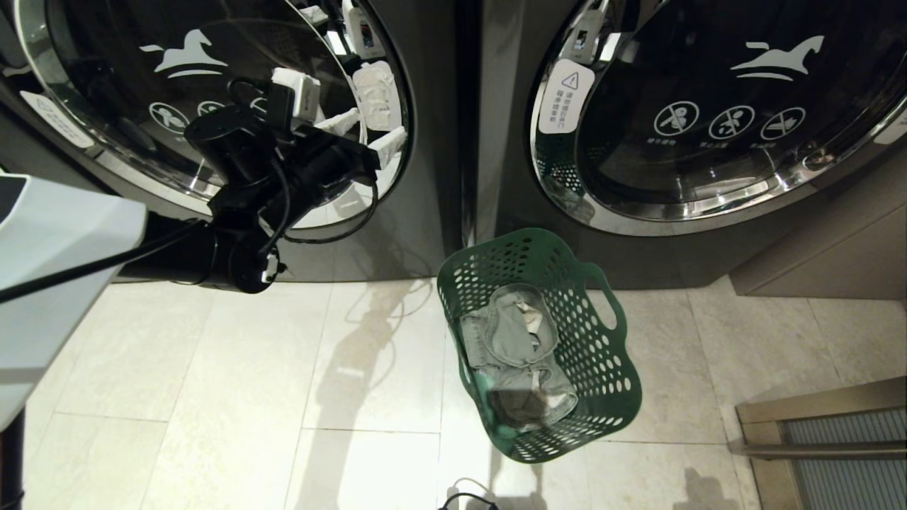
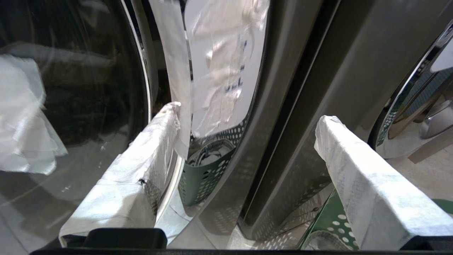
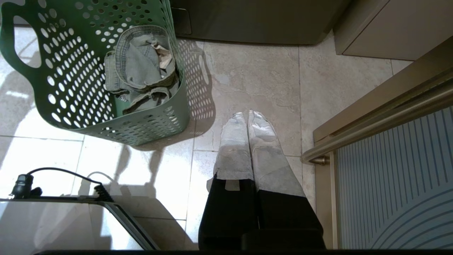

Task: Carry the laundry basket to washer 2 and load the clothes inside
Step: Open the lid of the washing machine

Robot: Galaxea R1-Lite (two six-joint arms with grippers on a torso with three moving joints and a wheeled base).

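Note:
A green perforated laundry basket [image 1: 611, 368] stands on the tiled floor in front of the gap between two front-loading washers. Grey denim clothes [image 1: 510, 340] lie inside it. No number shows on either machine, so I cannot tell which is washer 2. Both round doors look closed. My left gripper [image 1: 375, 133] is raised at the right edge of the left washer's door [image 1: 127, 85]. It is open and empty [image 2: 247, 115], one white-wrapped finger [image 2: 155, 141] by the chrome rim. My right gripper [image 3: 247, 114] hangs shut over the floor beside the basket [image 3: 70, 88].
The right washer's door [image 1: 708, 106] is behind the basket. A beige cabinet [image 1: 815, 262] and a metal threshold with a grille [image 1: 829, 439] lie to the right. A black cable [image 1: 468, 499] lies on the floor near my base. A white sticker [image 2: 219, 71] is on the left door's edge.

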